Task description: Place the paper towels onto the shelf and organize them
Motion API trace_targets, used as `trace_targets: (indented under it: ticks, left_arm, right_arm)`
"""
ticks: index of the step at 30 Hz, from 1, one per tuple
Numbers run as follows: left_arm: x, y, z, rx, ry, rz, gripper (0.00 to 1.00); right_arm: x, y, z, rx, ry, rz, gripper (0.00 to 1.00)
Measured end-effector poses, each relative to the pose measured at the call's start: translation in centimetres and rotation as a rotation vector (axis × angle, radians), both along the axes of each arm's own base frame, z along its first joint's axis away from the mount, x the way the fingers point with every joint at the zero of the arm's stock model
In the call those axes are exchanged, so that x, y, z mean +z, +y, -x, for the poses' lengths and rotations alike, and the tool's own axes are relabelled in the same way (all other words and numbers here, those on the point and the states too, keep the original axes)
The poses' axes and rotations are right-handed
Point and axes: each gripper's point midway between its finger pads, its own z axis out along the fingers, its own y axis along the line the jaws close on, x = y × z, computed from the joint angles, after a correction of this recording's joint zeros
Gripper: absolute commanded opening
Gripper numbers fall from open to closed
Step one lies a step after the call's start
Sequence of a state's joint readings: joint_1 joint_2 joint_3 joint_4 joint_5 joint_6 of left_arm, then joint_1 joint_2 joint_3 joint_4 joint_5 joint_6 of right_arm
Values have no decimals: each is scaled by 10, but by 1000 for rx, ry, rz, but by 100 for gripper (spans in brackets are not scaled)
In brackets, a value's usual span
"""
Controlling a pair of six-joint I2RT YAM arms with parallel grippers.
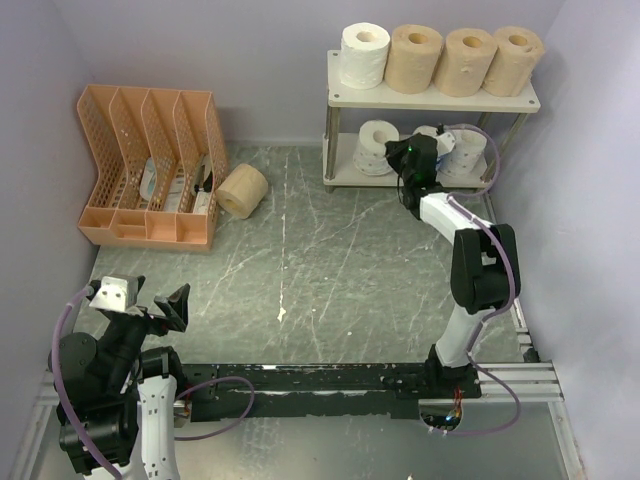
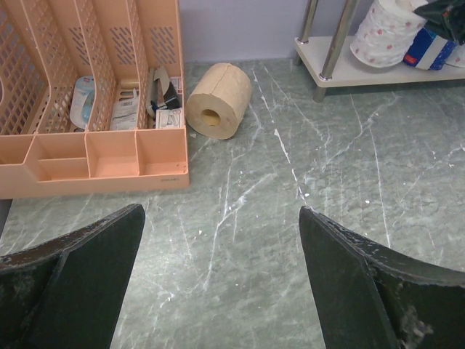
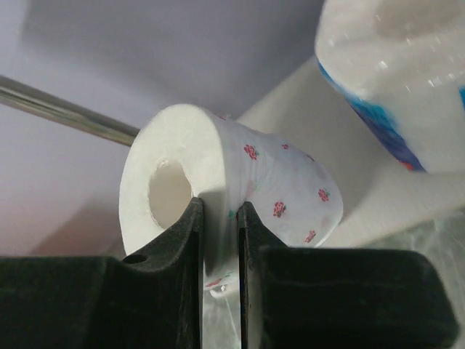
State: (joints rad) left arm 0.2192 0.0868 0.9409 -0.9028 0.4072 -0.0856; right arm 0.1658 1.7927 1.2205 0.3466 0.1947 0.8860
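Pinching the dotted white roll (image 3: 269,182) by its wall, just beside the hollow core, with the right gripper (image 3: 218,211); jaws narrow, paper clamped between them. Reaching into the lower tier of the shelf (image 1: 430,101), with the blue-and-white wrapped roll (image 3: 392,87) near the held one; print on that wrapper too blurred to read. Red flower specks across the held roll. Hovering the left gripper (image 2: 221,212) high over the table (image 2: 290,182), jaws wide, gripping nothing. Lined up on the top tier: one white roll (image 1: 363,55), three tan rolls (image 1: 468,60). Lying on its side on the table, just beside the orange organizer (image 2: 87,178): one tan roll (image 2: 218,100). Tucked in the organizer's slots: packets (image 2: 127,113), labels too small to read.
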Motion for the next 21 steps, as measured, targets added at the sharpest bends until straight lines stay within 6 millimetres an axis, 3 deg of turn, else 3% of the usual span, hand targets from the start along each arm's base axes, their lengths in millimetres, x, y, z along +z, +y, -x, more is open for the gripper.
trace_targets:
  ticks: [6,12,17,21]
  left_arm:
    - [0,0,0,0,0,0,99]
    - [0,0,0,0,0,0,99]
    - [0,0,0,0,0,0,99]
    - [0,0,0,0,0,0,99]
  right_arm:
    - [15,-10,-25,-18,-59,23,0]
    - [9,-38,-30,-76,-48,57,0]
    - [6,-53,-31,-96,-40,57,29]
    - [4,-61,-32,-100,-37,53,34]
